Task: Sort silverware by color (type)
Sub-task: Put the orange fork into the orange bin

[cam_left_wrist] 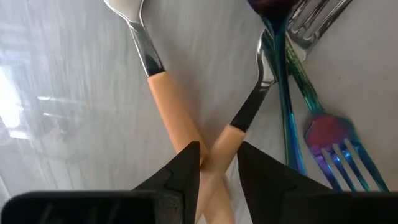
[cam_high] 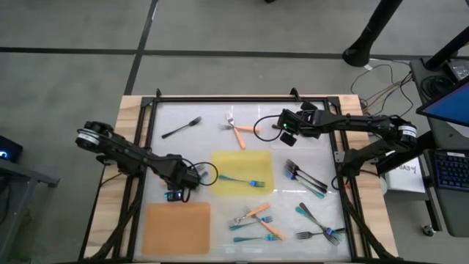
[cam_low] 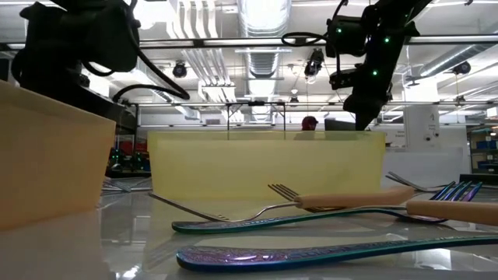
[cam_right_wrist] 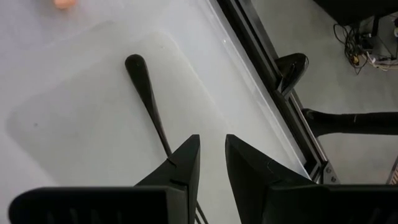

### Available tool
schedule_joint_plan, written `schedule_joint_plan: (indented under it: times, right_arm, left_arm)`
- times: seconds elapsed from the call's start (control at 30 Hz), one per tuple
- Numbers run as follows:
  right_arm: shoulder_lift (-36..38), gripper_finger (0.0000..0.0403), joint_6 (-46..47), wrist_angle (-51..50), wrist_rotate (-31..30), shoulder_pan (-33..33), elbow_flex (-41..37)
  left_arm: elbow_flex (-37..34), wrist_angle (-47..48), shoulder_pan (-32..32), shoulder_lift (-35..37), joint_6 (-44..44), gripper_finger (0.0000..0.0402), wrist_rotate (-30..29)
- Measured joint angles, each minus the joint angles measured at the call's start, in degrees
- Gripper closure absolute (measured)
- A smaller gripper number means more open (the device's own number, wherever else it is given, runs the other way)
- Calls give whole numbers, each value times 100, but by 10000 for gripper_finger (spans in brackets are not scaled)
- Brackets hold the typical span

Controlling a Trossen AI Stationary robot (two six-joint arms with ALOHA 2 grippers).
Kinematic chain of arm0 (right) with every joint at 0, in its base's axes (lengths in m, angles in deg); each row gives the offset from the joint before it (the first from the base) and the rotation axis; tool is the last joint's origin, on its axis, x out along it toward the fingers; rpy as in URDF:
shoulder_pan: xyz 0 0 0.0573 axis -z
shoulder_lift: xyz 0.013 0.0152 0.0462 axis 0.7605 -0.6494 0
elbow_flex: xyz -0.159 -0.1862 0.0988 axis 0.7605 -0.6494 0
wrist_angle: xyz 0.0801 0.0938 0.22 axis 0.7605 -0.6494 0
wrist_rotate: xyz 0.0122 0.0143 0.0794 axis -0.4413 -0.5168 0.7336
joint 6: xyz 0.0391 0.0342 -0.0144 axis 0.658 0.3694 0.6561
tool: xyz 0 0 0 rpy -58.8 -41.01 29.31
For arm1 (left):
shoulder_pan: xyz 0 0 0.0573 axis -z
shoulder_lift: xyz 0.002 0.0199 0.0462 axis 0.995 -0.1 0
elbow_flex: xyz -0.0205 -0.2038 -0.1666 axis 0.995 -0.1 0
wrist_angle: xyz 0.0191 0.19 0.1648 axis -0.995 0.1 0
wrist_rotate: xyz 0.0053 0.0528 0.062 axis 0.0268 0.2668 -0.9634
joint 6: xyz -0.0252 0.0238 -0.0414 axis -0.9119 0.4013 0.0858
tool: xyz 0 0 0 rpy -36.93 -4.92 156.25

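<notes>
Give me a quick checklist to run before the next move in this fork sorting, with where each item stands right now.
1. Left hand lined up over the orange handles: ok.
2. Only one handle between its fingers: not ok, two cross there.
3. Iridescent fork outside that gap: ok.
4. Right hand holding the dark fork: no.

Forks [cam_high: 253,218] scattered flat in mixed clusters; teal fork [cam_high: 242,180] apparently in yellow bin [cam_high: 260,165].
</notes>
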Motion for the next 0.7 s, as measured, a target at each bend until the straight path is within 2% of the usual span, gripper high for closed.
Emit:
schedule_joint_plan:
  times: [0.27, 0.7]
  right_arm:
    - [0, 335, 39, 10, 0, -1, 0]
    - [0, 335, 41, 9, 0, 0, 0]
  left_arm:
    - [146, -157, -11, 94, -200, 387, 65]
    - [292, 53, -20, 178, -302, 384, 60]
